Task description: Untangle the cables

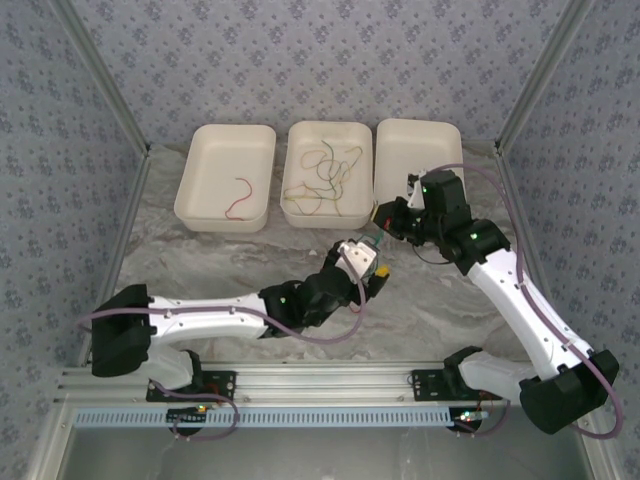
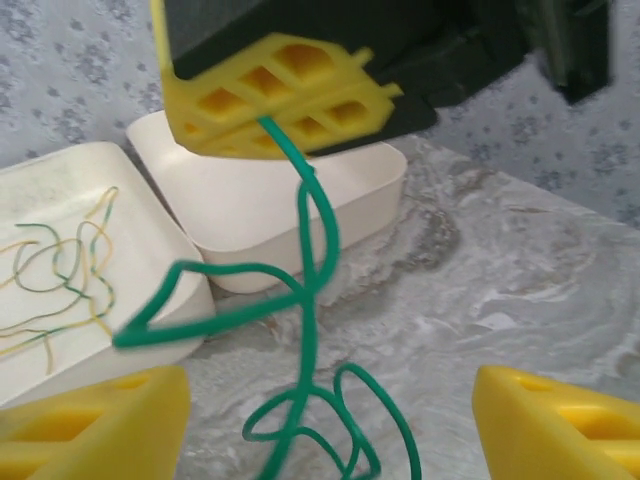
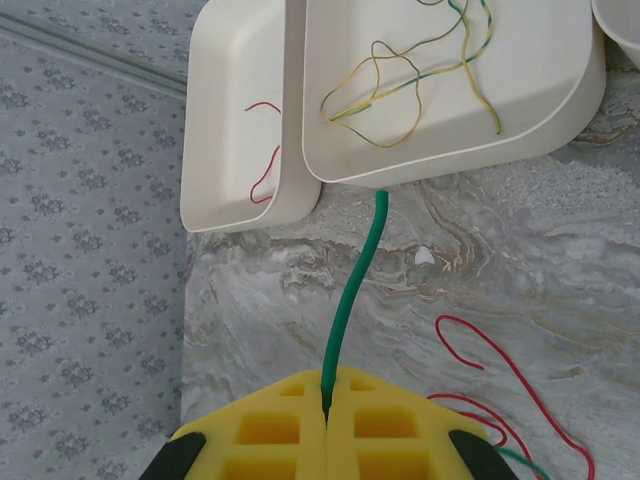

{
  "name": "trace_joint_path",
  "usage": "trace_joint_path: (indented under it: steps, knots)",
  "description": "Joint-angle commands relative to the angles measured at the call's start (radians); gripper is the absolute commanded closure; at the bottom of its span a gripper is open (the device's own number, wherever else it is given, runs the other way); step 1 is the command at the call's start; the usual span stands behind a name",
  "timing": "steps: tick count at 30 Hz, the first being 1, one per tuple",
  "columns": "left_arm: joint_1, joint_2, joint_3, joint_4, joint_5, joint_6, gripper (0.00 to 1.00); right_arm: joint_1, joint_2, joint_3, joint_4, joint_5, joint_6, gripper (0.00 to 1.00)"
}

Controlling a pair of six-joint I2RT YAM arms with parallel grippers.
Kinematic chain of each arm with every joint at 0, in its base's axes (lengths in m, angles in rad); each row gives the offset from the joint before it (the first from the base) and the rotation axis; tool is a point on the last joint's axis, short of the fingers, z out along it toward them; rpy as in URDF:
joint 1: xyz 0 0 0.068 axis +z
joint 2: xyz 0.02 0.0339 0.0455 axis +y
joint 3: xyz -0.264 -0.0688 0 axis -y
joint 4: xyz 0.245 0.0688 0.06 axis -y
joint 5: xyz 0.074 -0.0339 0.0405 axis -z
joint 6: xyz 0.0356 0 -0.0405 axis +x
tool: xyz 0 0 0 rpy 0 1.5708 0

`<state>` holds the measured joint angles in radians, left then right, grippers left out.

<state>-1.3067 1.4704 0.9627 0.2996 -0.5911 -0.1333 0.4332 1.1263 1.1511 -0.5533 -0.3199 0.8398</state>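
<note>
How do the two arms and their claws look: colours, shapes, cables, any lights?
The left arm and right arm have white links and black joint housings, with small green lights on the joints. A purple-grey cable loops along each arm. The left claw and right claw have yellow fingers with a grid of square hollows.

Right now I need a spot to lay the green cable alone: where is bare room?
The right tray shows bare floor, and the table in front of the left tray is bare too. Crowded: before the middle tray, where the left gripper and right gripper meet around the green cable.
</note>
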Motion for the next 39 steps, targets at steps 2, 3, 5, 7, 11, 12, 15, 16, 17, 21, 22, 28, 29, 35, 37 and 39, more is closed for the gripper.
trace_joint_path:
  steps: [2, 3, 5, 7, 11, 12, 15, 16, 17, 21, 22, 28, 29, 35, 37, 39]
  knots:
    - [0.040, 0.022, 0.051, 0.010, -0.040, 0.036, 0.37, 0.008, -0.015, 0.013, -0.004, -0.017, 0.035, 1.00]
    - [0.059, 0.019, 0.050, 0.006, -0.003, 0.023, 0.55, 0.007, -0.021, 0.012, -0.003, -0.014, 0.038, 1.00]
    - [0.082, 0.017, 0.051, -0.008, 0.052, 0.002, 0.88, 0.006, -0.028, 0.014, -0.002, -0.006, 0.039, 1.00]
    - [0.083, 0.015, 0.051, -0.022, 0.052, -0.002, 1.00, -0.002, -0.034, 0.032, -0.019, 0.011, 0.030, 1.00]
    - [0.085, -0.012, 0.004, -0.036, 0.056, -0.008, 1.00, -0.069, -0.045, 0.097, -0.043, 0.040, 0.011, 1.00]
    - [0.084, -0.025, -0.018, -0.026, 0.057, -0.011, 1.00, -0.093, -0.042, 0.106, -0.043, 0.039, 0.011, 1.00]
    - [0.092, -0.081, -0.096, 0.035, 0.099, -0.031, 1.00, -0.145, -0.039, 0.108, -0.039, 0.047, 0.033, 1.00]
    - [0.092, -0.101, -0.118, 0.057, 0.119, -0.036, 1.00, -0.160, -0.039, 0.101, -0.024, 0.047, 0.047, 1.00]
    - [0.093, -0.120, -0.134, 0.072, 0.144, -0.038, 1.00, -0.178, -0.036, 0.094, -0.011, 0.045, 0.069, 1.00]
    - [0.092, -0.173, -0.174, 0.082, 0.249, -0.025, 1.00, -0.247, -0.010, 0.087, 0.038, 0.036, 0.153, 1.00]
    - [0.092, -0.181, -0.174, 0.070, 0.271, -0.020, 1.00, -0.262, 0.002, 0.097, 0.040, 0.036, 0.164, 1.00]
    - [0.170, -0.319, -0.322, 0.192, 0.235, -0.163, 1.00, -0.318, 0.051, 0.124, 0.026, 0.089, 0.199, 1.00]
    - [0.220, -0.353, -0.375, 0.258, 0.254, -0.247, 1.00, -0.319, 0.047, 0.104, 0.045, 0.086, 0.207, 1.00]
    - [0.461, -0.397, -0.491, 0.447, 0.353, -0.668, 1.00, -0.225, 0.041, 0.050, 0.144, 0.068, 0.178, 1.00]
    - [0.482, -0.391, -0.481, 0.445, 0.350, -0.747, 1.00, -0.166, 0.031, 0.007, 0.151, 0.106, 0.166, 1.00]
    - [0.510, -0.393, -0.507, 0.467, 0.313, -0.852, 1.00, -0.097, -0.003, -0.046, 0.169, 0.176, 0.180, 1.00]
